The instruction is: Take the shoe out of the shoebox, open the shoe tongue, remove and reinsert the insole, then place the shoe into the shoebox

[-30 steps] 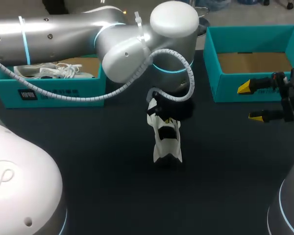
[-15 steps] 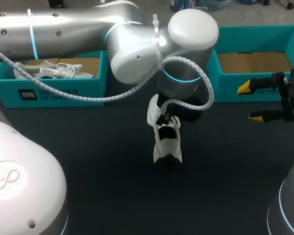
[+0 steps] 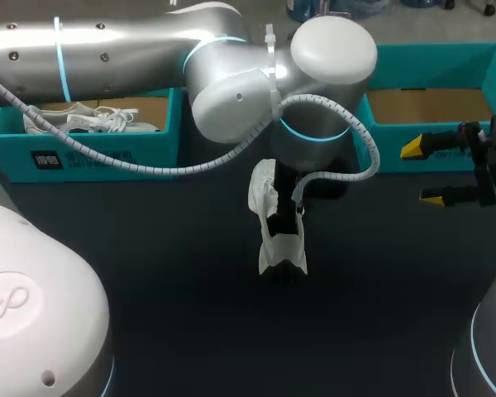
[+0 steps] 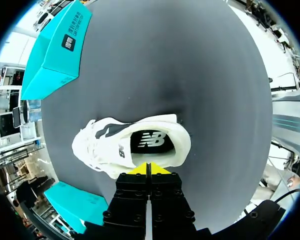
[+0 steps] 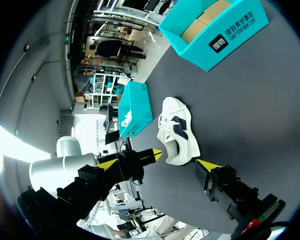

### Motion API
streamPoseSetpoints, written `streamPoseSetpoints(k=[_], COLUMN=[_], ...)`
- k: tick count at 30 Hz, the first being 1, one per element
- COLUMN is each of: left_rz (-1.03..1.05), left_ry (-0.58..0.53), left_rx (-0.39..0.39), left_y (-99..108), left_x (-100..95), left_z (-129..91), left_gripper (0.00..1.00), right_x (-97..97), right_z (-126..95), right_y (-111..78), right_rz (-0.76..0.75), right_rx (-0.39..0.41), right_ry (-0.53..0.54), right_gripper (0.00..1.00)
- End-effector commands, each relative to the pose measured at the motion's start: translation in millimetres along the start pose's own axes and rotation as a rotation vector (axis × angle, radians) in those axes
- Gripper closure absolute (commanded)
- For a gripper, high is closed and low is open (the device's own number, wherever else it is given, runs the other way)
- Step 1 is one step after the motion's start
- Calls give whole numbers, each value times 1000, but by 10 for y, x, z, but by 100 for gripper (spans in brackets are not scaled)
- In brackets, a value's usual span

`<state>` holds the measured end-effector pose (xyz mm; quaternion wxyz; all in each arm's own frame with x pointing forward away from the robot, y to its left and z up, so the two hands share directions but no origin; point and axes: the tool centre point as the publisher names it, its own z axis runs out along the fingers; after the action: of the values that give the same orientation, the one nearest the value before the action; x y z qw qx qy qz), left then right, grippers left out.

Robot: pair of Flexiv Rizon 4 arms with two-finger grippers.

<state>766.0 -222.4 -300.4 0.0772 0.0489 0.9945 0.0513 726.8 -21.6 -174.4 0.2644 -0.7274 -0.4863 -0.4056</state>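
The left end effector has its tips pressed together at the collar of the shoe, which sits on the counter beneath it. It is probably after the insole, but any pinch is hidden. The right end effector hangs open, well aside, by the shoebox.

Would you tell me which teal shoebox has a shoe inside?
The left teal cardboard shoebox, holding a white shoe; the right shoebox shows only brown floor.

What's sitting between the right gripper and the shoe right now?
The left arm: its gripper and wrist are between the right gripper and the shoe, as the head view and the right wrist view both show.
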Motion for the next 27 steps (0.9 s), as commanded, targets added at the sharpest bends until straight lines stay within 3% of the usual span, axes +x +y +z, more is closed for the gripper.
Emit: streamPoseSetpoints(k=[1, 6, 7, 9, 10, 11, 12, 27], left_rz=[1, 65, 76, 85, 89, 85, 83, 17], left_ry=[1, -1, -3, -6, -5, -6, -4, -41], left_rx=[33, 55, 62, 62, 67, 69, 70, 80], left_y=[103, 60, 46, 17, 6, -4, -15, -154], left_x=[48, 174, 202, 241, 255, 269, 284, 446], left_z=[-18, -35, -42, -52, -55, -55, -49, 259], left_gripper=[100, 100, 91, 42, 24, 8, 1, 0], right_x=[2, 2, 2, 2, 2, 2, 2, 2], right_z=[1, 1, 1, 1, 1, 1, 1, 1], right_y=[-13, -13, -13, -13, -13, -13, -13, -13], right_rz=[1, 1, 1, 1, 1, 1, 1, 1], right_rx=[-3, -3, -3, -3, -3, -3, -3, -3], right_ry=[-3, -3, -3, -3, -3, -3, -3, -3], right_gripper=[0, 0, 0, 0, 0, 0, 0, 0])
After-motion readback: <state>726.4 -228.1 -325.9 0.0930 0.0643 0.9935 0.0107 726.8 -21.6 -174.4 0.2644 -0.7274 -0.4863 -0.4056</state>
